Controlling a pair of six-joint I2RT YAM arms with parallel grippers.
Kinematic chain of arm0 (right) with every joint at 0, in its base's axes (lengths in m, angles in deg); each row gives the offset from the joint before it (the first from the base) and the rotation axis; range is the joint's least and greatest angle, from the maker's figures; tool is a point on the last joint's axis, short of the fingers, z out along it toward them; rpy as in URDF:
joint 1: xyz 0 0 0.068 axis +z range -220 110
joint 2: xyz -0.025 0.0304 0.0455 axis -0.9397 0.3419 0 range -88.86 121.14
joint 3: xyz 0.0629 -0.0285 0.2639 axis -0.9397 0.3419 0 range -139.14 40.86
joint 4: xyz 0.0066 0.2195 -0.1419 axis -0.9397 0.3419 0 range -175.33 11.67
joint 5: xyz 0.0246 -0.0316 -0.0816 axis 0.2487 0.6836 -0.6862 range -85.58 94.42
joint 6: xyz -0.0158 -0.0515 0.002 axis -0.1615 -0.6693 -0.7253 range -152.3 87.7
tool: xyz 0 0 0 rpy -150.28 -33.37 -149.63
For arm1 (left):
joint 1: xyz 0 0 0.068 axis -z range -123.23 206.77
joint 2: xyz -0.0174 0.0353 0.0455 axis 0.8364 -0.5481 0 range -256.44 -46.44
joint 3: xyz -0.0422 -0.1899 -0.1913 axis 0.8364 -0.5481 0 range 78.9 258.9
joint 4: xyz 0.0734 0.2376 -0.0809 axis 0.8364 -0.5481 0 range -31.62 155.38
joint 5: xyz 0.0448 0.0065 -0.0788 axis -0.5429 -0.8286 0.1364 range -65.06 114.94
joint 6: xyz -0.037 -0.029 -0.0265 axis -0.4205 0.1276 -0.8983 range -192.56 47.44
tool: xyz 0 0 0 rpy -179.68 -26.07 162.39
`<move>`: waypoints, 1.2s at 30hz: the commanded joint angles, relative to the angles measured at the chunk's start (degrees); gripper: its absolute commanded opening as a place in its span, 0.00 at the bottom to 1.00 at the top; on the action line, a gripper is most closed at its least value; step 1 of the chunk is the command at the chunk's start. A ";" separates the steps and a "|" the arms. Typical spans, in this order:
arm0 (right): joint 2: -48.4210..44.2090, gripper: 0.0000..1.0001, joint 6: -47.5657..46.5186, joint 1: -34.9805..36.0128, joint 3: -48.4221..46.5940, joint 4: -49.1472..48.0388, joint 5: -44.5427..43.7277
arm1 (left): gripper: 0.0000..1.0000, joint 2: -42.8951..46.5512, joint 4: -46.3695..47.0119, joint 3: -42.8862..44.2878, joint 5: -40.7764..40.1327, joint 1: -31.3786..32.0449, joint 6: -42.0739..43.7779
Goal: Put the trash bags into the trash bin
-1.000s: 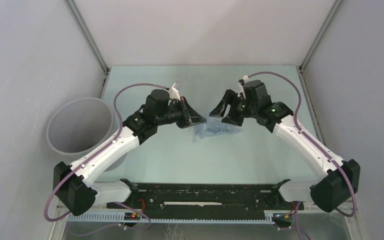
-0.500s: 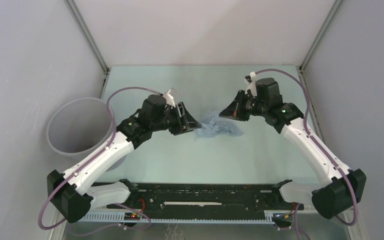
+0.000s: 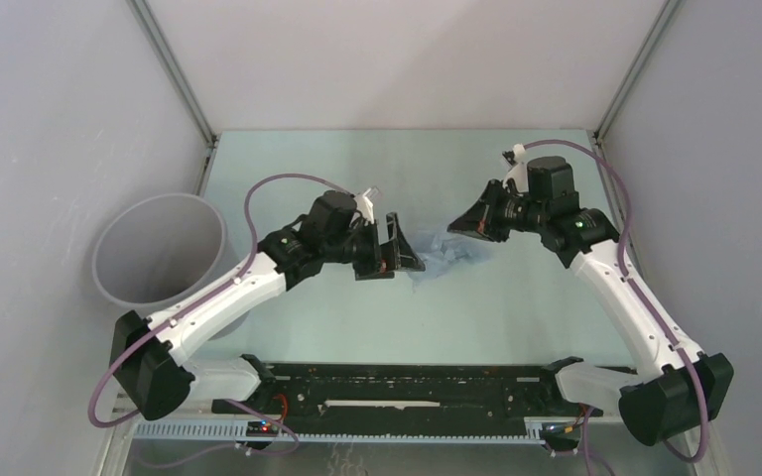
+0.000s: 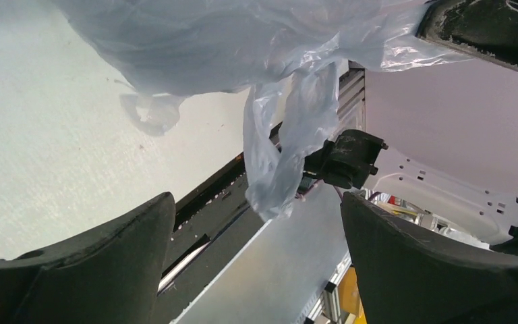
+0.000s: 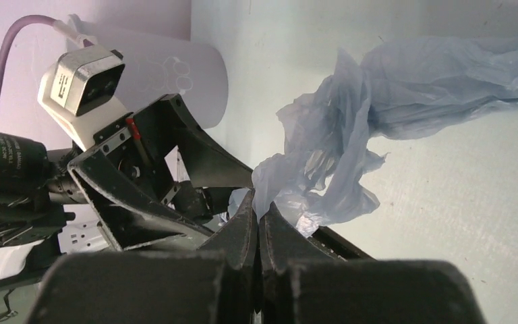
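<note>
The trash bag (image 3: pixel 444 258) is a crumpled pale-blue film, lifted a little above the table's middle. My right gripper (image 3: pixel 456 222) is shut on an edge of the film, which is pinched between the closed jaws of that gripper (image 5: pixel 259 204) in the right wrist view, where the rest of the bag (image 5: pixel 378 108) trails off to the right. My left gripper (image 3: pixel 404 255) stands open just left of the bag. In the left wrist view a strand of the bag (image 4: pixel 280 155) hangs ahead of the left gripper (image 4: pixel 256 223), with nothing between its wide-spread fingers. The grey trash bin (image 3: pixel 159 250) stands at the far left.
Grey enclosure walls (image 3: pixel 60 119) close in the pale-green table (image 3: pixel 377 159) on three sides. A black rail (image 3: pixel 407 387) runs along the near edge between the arm bases. Purple cables (image 3: pixel 278 183) loop over both arms. The bin's side (image 5: pixel 175 74) shows behind the left gripper.
My left gripper has opened and let go of the bag. The right gripper has shut on the bag and drawn it to the right; the left arm dipped toward the near edge.
</note>
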 commanded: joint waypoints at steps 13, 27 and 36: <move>-8.03 0.00 20.28 -1.63 4.06 -30.09 3.97 | 1.00 5.71 14.67 1.52 -2.99 0.45 -13.19; -2.14 0.00 24.74 -1.48 -3.53 -27.36 3.51 | 0.94 4.53 3.62 17.81 -13.19 0.97 4.33; 1.69 0.00 25.04 -0.53 -5.46 -27.71 18.24 | 0.99 6.69 3.58 18.36 -14.99 1.22 21.22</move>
